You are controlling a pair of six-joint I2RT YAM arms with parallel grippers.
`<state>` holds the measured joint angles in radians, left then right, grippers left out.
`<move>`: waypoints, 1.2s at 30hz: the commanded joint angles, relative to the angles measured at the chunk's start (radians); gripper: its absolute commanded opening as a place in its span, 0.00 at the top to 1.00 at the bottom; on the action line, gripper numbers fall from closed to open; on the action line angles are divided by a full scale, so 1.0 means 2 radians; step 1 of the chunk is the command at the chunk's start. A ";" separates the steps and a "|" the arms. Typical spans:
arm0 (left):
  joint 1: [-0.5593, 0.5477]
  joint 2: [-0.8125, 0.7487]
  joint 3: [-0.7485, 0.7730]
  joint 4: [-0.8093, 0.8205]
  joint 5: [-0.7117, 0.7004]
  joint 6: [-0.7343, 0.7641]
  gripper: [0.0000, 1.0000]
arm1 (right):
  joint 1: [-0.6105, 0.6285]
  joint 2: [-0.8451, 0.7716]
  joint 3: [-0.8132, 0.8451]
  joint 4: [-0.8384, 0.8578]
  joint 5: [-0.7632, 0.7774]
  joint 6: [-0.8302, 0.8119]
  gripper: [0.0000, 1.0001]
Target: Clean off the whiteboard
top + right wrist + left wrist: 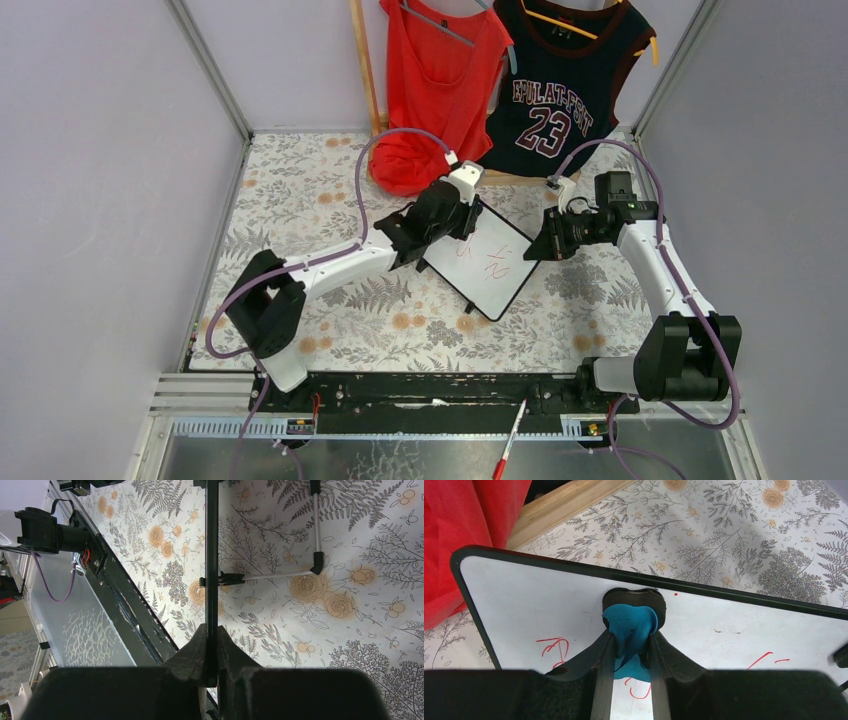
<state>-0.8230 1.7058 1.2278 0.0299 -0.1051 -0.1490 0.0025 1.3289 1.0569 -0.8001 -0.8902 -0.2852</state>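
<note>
Teal cloth (630, 627), soft and creased: my left gripper (631, 642) is clenched on a wad of it. A black felt-looking pad (634, 596) caps the tip and appears to press on the whiteboard (534, 590) close under its far rim. Red marks (553, 647) lie at 7 o'clock from the pad, more at 4 o'clock, none wiped where I can see. My right gripper (212, 640) is clamped on the board's thin black frame, seen edge-on, both pads flat against it. Just beyond, a bent wire leg (316, 530) with dark corner caps props the panel off the table. Seen from above, the board sits near the middle of the table, turned like a diamond, my right fingers at its 3 o'clock corner, my left over its 10 o'clock edge. Judgement: a light, stiff, thin panel with a glossy, slippery face. On that leg it would likely skate or tip under a wipe, so the rim is the place to grip, on the side away from the stroke. The floral tablecloth (350, 630) is matt, printed with ferns and orange blossoms. At 12 o'clock, close by, are a wooden rail (569, 502), a limp red top (430, 80) and a dark jersey (560, 95) on hangers.
</note>
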 commanded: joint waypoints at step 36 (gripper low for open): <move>0.070 0.005 -0.042 -0.028 -0.014 -0.029 1.00 | 0.015 -0.007 0.007 -0.007 -0.020 -0.029 1.00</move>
<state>-0.6430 1.6894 1.1309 -0.0132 -0.1364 -0.1886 0.0132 1.3289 1.0569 -0.7872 -0.8993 -0.2882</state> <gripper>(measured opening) 0.254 0.124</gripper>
